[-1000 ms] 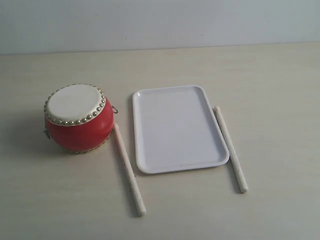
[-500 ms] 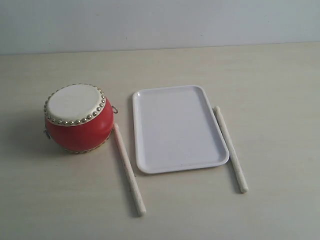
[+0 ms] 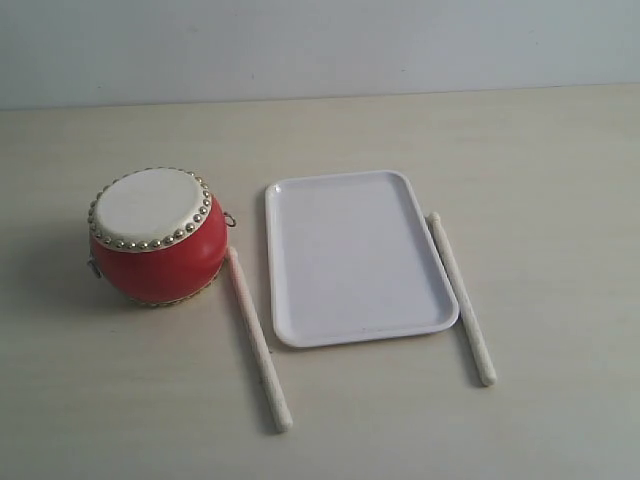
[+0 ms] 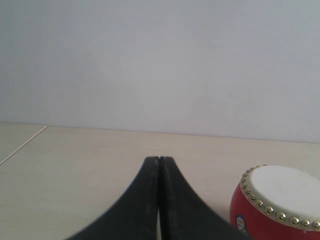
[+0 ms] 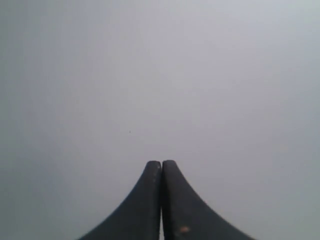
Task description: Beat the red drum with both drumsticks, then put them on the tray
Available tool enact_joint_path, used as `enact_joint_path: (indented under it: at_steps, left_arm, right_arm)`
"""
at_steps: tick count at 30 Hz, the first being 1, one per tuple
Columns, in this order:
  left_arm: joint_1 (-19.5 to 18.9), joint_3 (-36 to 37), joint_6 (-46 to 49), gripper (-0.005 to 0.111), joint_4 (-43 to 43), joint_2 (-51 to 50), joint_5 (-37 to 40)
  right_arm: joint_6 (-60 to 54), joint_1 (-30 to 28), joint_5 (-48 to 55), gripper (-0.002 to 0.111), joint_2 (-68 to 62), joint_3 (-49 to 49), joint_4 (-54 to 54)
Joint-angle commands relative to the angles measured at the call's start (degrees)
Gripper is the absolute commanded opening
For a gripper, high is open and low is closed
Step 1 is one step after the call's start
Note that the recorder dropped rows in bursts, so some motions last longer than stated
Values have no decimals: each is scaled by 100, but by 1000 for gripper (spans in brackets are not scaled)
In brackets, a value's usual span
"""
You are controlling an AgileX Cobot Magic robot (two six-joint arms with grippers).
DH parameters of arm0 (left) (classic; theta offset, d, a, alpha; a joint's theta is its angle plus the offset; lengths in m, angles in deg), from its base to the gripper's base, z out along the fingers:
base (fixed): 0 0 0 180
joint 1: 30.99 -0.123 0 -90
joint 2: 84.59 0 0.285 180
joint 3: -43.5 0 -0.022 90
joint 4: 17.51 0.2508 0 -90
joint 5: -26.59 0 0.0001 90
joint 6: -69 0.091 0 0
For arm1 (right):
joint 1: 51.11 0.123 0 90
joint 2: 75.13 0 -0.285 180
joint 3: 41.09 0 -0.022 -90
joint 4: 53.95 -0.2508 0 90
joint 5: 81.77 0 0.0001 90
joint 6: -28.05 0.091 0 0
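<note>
The red drum [image 3: 157, 238] stands upright on the table at the left, cream skin up. Beside it lies the white tray [image 3: 283, 330], with nothing on it. One drumstick [image 3: 258, 340] lies between drum and tray, its far end close to the drum's side. The other drumstick [image 3: 461, 298] lies along the tray's right edge. Neither gripper shows in the exterior view. My left gripper [image 4: 159, 159] is shut with nothing in it, and the drum [image 4: 265, 220] sits off to one side of it. My right gripper [image 5: 161, 162] is shut and empty too, facing a plain grey wall.
A pale wooden table [image 3: 560, 150] carries everything, and a light grey wall [image 3: 320, 45] runs behind it. The table's edge [image 4: 22, 145] shows in the left wrist view.
</note>
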Motion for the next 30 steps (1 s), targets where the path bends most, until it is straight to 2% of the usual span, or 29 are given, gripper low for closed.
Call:
enact_joint_path:
  at_steps: [1,9,14,16,18,19,21,24,26,29,30]
  left_arm:
    - [-14,19,-20,0,-35,31,4]
    - [-14,19,-31,0,-35,31,4]
    - [-14,19,-31,0,-35,31,4]
    - [-14,19,-19,0,-35,31,4]
    - [-14,19,-19,0,-35,31,4]
    - [-14,19,-19,0,-35,31,4]
    - [-14,19,-19,0,-35,31,4]
    - [-14,19,-33,0,-35,31,4]
    - [-14,19,-33,0,-35,31,4]
    - [-14,19,-20,0,-35,31,4]
    - [-14,19,-20,0,-35,31,4]
  right_arm:
    - [10,-27,289,0,-71,-71,106]
    - [-289,-27,1655,0,-374,-260,106]
    - [-714,-27,3182,0,-2257,-1573,77]
    - [-1688,-27,3767,0,-2976,-2088,-495]
    - [-3361,-27,4499,0,-3627,-2572,-1781]
    - [-4818,-27,5087,0,-3980,-2827,-2846]
    - [-5923,-27,6133,0,-4562,-3208,-3796]
    - [-5963,53,7149,0,-5336,-3753,-3372]
    - [-5557,434,7164,0,-5521,-3899,-2736]
    - [-4423,911,7021,0,-5691,-3941,-1460]
    - [-3686,1131,7280,0,-5917,-3964,-657]
